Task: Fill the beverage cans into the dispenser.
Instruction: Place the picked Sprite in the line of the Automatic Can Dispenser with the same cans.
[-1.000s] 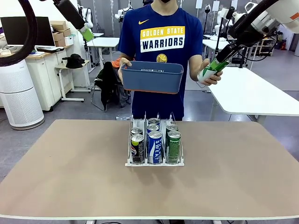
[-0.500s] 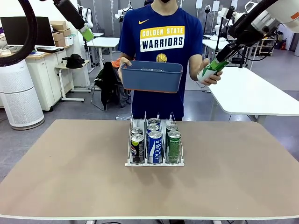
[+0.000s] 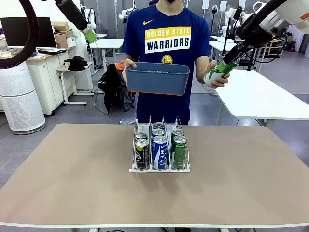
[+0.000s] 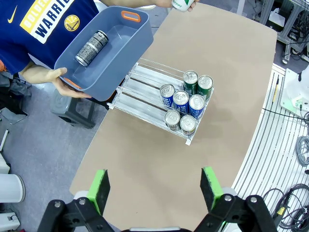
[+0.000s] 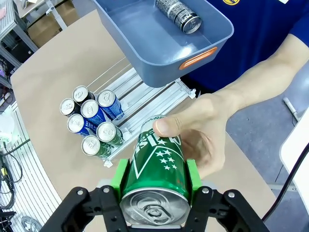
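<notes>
The right gripper [image 5: 155, 178] is clamping 1 green can [image 5: 157, 154] (a hand [image 5: 207, 130] is sharing it). The left gripper [image 4: 155, 186] is gaping, empty. The dispenser [image 4: 140, 82] is holding 7 cans [image 4: 181, 96].

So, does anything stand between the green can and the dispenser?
Yes: the person's hand grips the green can, and the blue-grey bin is held up at the far end of the dispenser.

Front camera faces the person [image 3: 166, 43]; both wrists overlook the dispenser [image 4: 145, 84].

You've got the tan table [image 3: 67, 179] well below the left claw [image 4: 155, 187]. The dispenser [image 4: 145, 83] sits on it ahead of the fingers, with seven beverage cans [image 4: 181, 98] at its claw-side end.
</notes>
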